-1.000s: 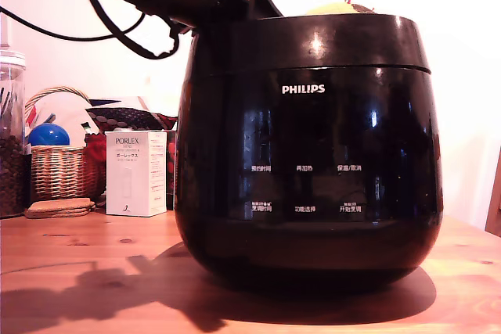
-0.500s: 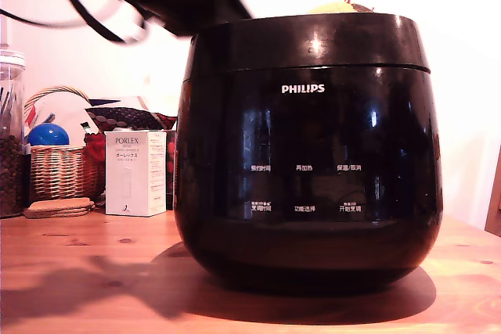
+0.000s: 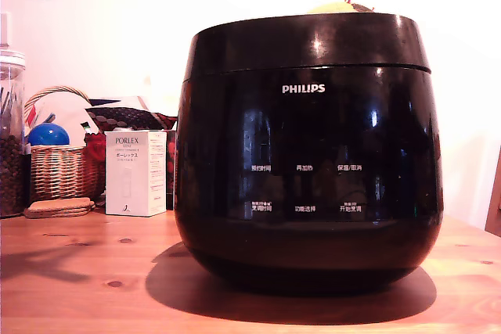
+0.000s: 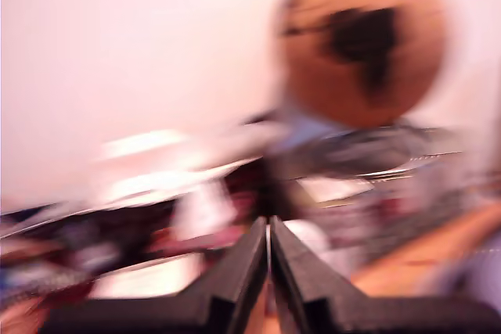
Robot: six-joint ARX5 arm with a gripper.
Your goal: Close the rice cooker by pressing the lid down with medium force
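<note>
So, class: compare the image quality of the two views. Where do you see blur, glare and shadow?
Exterior view: sharp on the glossy black Philips rice cooker, with glare spots on its closed domed black lid, a washed-out white wall, and a dark shadow on the wooden table; the arm at the top corner is smeared. Wrist view: heavy motion blur everywhere; only the black gripper, jaws together, reads clearly.

Glossy black rice cooker [image 3: 308, 154] with white lettering; black fingers [image 4: 239, 271].
</note>
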